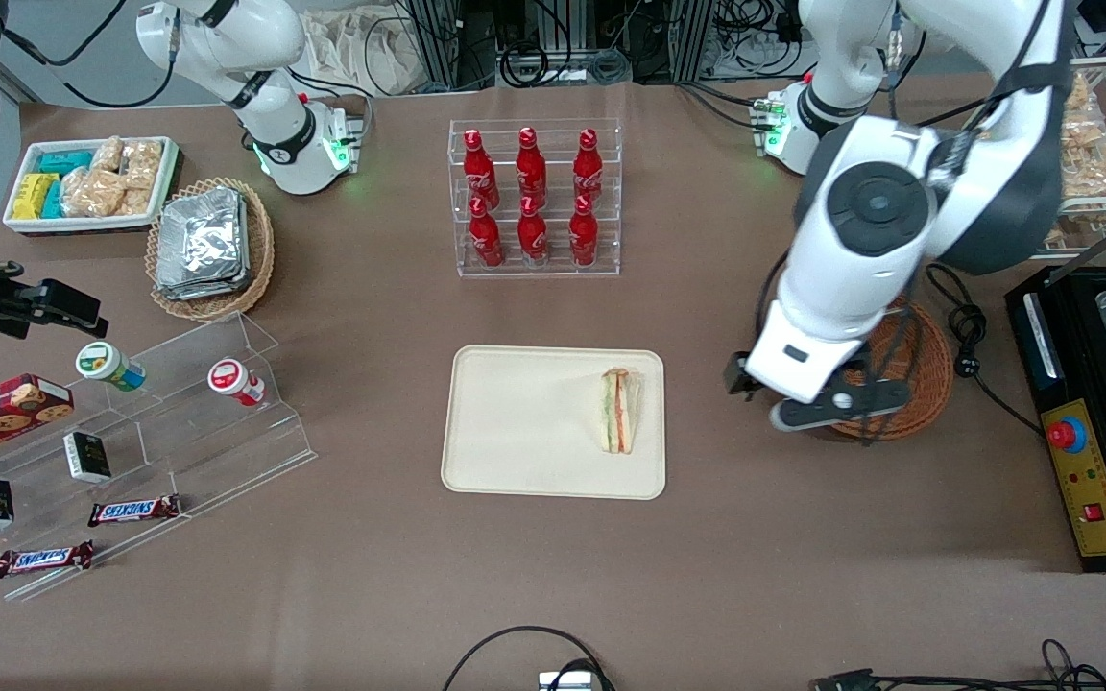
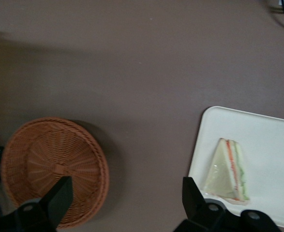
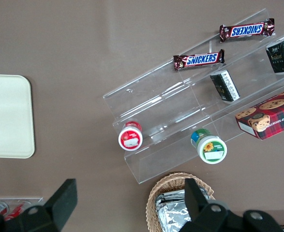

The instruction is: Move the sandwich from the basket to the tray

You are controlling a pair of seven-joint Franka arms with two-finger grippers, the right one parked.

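- Gripper [image 2: 127, 203] hangs above bare table between basket [image 2: 54, 170] and tray [image 2: 272, 140], fingers [image 2: 59, 198] spread wide, holding nothing.
- Sandwich [image 1: 619, 410] lies on the tray, at its basket-side edge.

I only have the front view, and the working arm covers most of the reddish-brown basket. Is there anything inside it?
Observer: No. The left wrist view shows the basket almost whole, and inside there is only bare wicker.
Operator: And the gripper? The arm hides it from me too.
Observer: The gripper is open with nothing between its fingers. It hangs above the bare table between the basket and the tray, and the sandwich lies on the tray near the edge closest to the basket.
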